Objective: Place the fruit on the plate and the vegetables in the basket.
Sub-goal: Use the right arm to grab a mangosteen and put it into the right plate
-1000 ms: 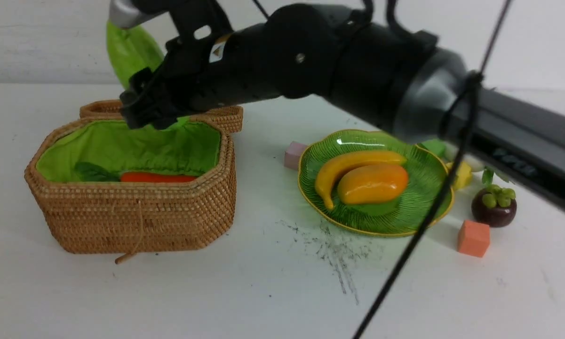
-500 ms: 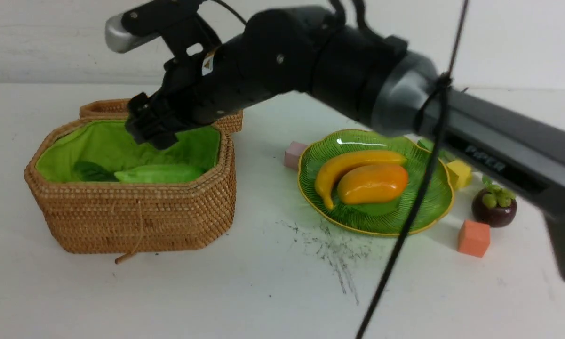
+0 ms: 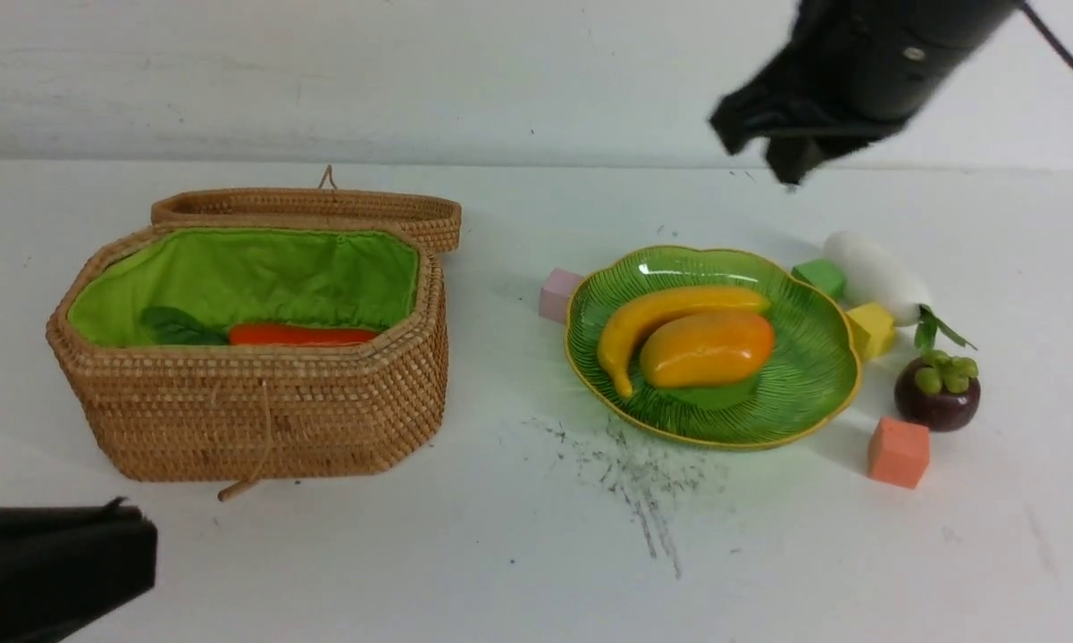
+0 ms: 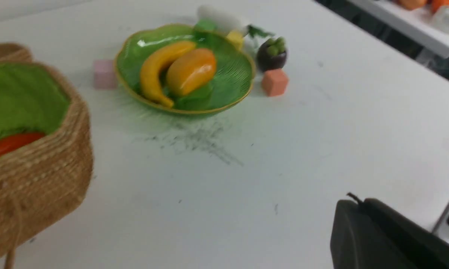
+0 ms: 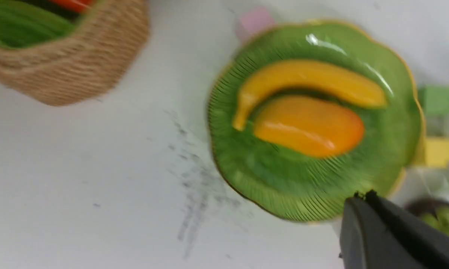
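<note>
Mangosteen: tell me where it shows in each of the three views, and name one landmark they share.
Front view: mangosteen on the table, right of the plate, just behind the orange cube.
Left wrist view: mangosteen just outside the plate's rim, next to the orange cube.
Right wrist view: mangosteen, blurred, just off the plate's rim; orange cube not in it.
Shared landmark: the plate holding the banana and mango.

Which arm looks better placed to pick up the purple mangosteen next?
Right, probably: the right gripper hovers over the side where the mangosteen sits, past the plate; the left gripper is down by the basket.
</note>
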